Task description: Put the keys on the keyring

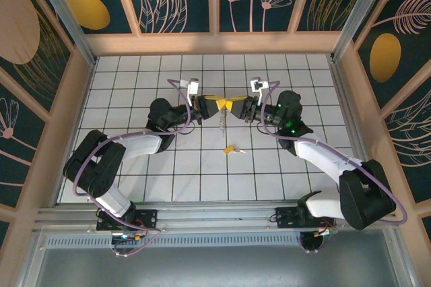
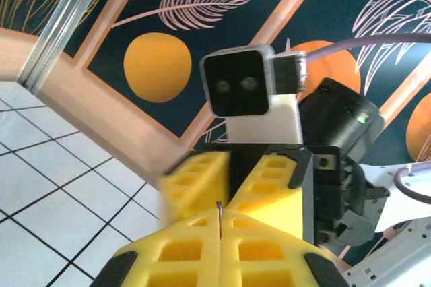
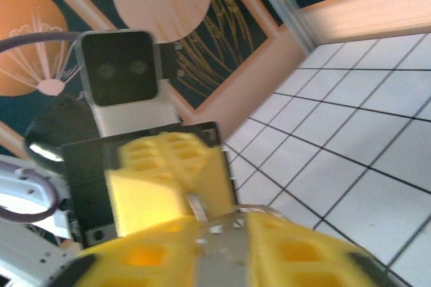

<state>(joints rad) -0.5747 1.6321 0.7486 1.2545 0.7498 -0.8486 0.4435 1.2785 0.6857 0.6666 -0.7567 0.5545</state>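
From the top camera, the two arms meet nose to nose in the upper middle of the frame, with the left gripper point(image 1: 214, 103) and the right gripper point(image 1: 233, 105) tip to tip above the white tiled table point(image 1: 135, 71). The keyring point(image 1: 221, 118) hangs just below the point where they meet, a thin silvery dangle too small to separate into ring and keys. One key with a yellow head point(image 1: 231, 149) lies flat on a tile further down the frame, apart from both grippers. In the left wrist view, the left gripper point(image 2: 220, 232) at the bottom edge has its yellow fingers pressed together on a thin metal wire of the keyring point(image 2: 219, 211). The right gripper point(image 2: 232, 178) faces it in mid-frame, its fingers parted by a narrow dark gap and one of them blurred. In the right wrist view, the right gripper point(image 3: 217, 243) sits at the bottom edge with its jaws apart. A grey curve of the keyring point(image 3: 199, 210) lies between them, but whether it touches them cannot be told. The left gripper point(image 3: 168, 169) is blurred behind.
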